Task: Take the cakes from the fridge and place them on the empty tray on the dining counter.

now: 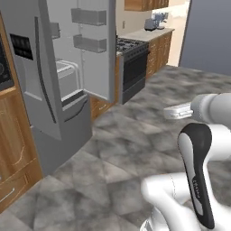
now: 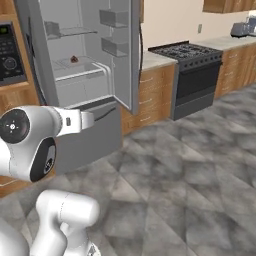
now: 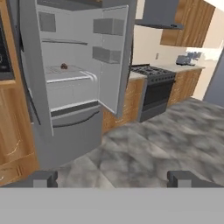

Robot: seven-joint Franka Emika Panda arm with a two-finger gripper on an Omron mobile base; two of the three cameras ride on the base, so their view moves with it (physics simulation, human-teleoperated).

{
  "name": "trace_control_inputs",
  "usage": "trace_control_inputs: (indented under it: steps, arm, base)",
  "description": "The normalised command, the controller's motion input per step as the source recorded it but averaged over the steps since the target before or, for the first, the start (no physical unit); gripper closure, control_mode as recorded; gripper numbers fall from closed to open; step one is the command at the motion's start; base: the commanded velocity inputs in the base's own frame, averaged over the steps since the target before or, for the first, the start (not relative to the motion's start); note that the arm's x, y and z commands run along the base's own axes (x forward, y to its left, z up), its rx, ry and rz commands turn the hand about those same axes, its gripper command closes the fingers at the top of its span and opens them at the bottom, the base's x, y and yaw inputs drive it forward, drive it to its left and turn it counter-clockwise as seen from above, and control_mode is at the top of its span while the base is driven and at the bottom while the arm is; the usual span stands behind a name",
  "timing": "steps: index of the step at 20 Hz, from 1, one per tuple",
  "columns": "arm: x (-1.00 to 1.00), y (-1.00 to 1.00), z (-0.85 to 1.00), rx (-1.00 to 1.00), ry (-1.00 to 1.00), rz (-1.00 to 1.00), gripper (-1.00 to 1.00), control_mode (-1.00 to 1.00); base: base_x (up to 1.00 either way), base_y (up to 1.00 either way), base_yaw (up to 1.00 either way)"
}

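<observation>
The fridge (image 1: 49,90) (image 2: 90,135) (image 3: 70,127) stands at the left with its right door swung open and its left door open too. One of the cakes (image 2: 74,59) (image 3: 64,66), a small dark brown-red round one, sits on a grey inner shelf. My gripper (image 3: 113,179) is open with nothing between its fingers, well back from the fridge and facing it over the floor. In the base views the hand (image 1: 178,110) (image 2: 80,121) hangs at about the height of the fridge's lower drawer. The empty tray and the dining counter are out of view.
The open right fridge door (image 1: 92,45) (image 2: 120,50) (image 3: 111,57) juts out toward a black stove (image 1: 133,67) (image 2: 195,80) (image 3: 155,92) set among wooden cabinets. A black oven panel (image 2: 10,55) sits left of the fridge. Grey marble floor (image 3: 144,144) spreads in front.
</observation>
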Motion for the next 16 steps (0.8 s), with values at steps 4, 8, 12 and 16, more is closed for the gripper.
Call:
trace_control_inputs:
  steps: [4,8,12,16]
  arm:
    - [0.0,0.0,0.0,0.0,0.0,0.0,-1.0,1.0]
    - [0.0,0.0,0.0,0.0,0.0,0.0,-1.0,1.0]
    - [0.0,0.0,0.0,0.0,0.0,0.0,-1.0,1.0]
    - [0.0,0.0,0.0,0.0,0.0,0.0,-1.0,1.0]
  base:
    - [0.51,0.0,0.0]
    - [0.38,0.0,0.0]
    - [0.66,0.03,0.13]
    - [0.94,-0.03,0.16]
